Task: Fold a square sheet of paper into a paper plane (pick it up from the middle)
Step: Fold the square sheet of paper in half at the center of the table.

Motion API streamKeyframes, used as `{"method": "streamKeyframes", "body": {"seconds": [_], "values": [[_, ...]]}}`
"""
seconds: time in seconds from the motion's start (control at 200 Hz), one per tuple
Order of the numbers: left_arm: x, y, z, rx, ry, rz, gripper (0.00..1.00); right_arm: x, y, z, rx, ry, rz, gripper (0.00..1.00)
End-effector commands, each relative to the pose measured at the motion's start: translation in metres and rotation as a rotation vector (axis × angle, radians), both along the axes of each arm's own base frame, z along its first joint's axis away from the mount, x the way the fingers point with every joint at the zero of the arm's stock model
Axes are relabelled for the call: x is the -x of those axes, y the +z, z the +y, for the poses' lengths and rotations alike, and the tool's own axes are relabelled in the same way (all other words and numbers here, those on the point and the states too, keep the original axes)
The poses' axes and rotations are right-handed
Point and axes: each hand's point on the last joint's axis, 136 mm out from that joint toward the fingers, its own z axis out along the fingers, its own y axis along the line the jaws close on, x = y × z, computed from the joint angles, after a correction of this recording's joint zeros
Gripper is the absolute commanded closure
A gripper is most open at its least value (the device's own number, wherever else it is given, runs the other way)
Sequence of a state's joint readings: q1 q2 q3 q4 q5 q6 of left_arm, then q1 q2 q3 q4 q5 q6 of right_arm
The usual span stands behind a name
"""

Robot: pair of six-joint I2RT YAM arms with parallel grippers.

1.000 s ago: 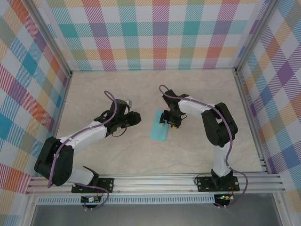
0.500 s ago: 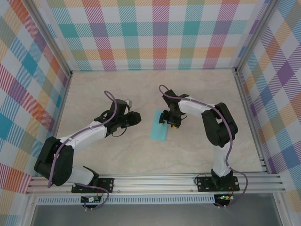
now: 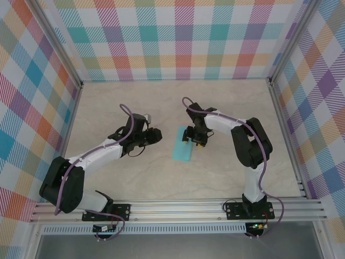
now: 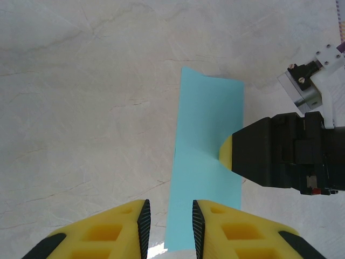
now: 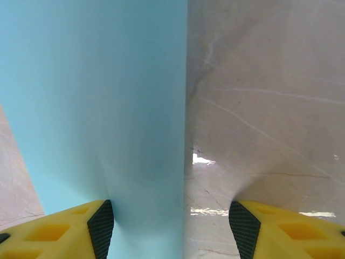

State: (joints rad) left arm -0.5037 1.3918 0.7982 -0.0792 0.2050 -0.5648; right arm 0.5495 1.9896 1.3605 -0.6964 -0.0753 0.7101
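Right tool [image 5: 171, 218] straddles edge of paper [image 5: 91, 108].

Lay flat on the pale marbled surface [image 3: 135, 172] as a thin, matte, light turquoise sheet of paper [image 3: 182, 145], shaped as a long narrow rectangle, slanted, near end leaning left, long edges straight.

The sheet of paper [image 3: 181, 147] lies on the table [image 3: 135, 102] near its middle, between the two arms. The right gripper [image 3: 192, 136] straddles the paper's right edge near the middle of its length; the left gripper [image 3: 157, 135] sits to its left, apart
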Motion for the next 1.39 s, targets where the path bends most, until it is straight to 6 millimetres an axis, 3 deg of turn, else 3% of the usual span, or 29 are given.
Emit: {"method": "streamKeyframes", "body": {"seconds": [0.0,0.5,0.875,1.39], "values": [[0.008,-0.004,-0.005,0.003,-0.029,0.026,0.71,0.025,-0.032,-0.034,0.142,-0.044,0.117,0.37],[0.01,-0.003,-0.006,0.012,-0.033,0.03,0.7,0.023,-0.026,-0.031,0.1,-0.067,0.11,0.4],[0.011,-0.008,-0.012,0.025,-0.055,0.046,0.7,0.023,-0.035,-0.034,0.13,-0.057,0.129,0.39],[0.004,-0.022,-0.041,0.037,-0.14,0.149,0.76,0.033,-0.052,-0.045,0.186,-0.058,0.167,0.39]]}}
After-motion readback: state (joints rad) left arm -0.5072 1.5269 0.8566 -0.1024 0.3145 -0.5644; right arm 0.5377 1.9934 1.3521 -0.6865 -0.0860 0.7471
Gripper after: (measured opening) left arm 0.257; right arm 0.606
